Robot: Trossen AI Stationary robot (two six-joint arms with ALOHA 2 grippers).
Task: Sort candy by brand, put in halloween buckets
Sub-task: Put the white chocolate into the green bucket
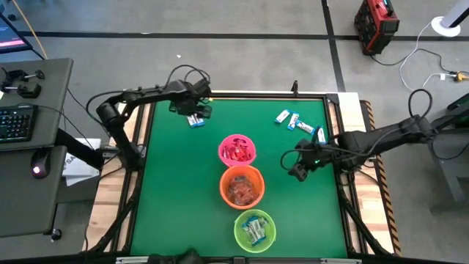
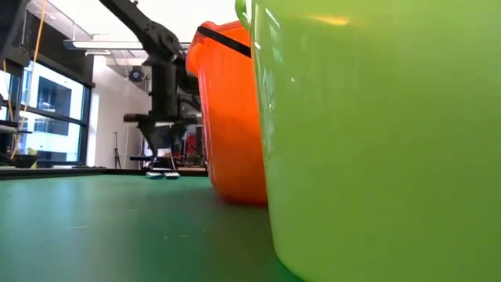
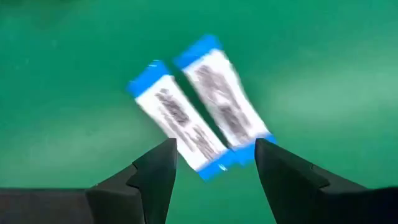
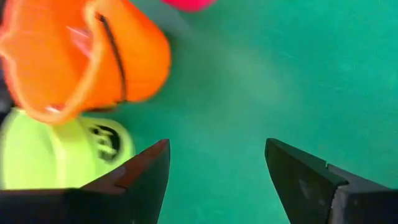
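Observation:
Three buckets stand in a row down the table's middle: pink with red candies, orange, lime green with blue-and-white packets. Two blue-and-white candies lie side by side on the mat near the far left corner. My left gripper hangs open just above them, fingers on either side of their near ends, touching nothing that I can see. Several more blue-and-white candies lie near the far right corner. My right gripper is open over bare mat, right of the orange bucket.
The green mat has free room on its left half and near the right edge. The mat has a raised black rim. A keyboard and mouse sit on a side desk left of the table.

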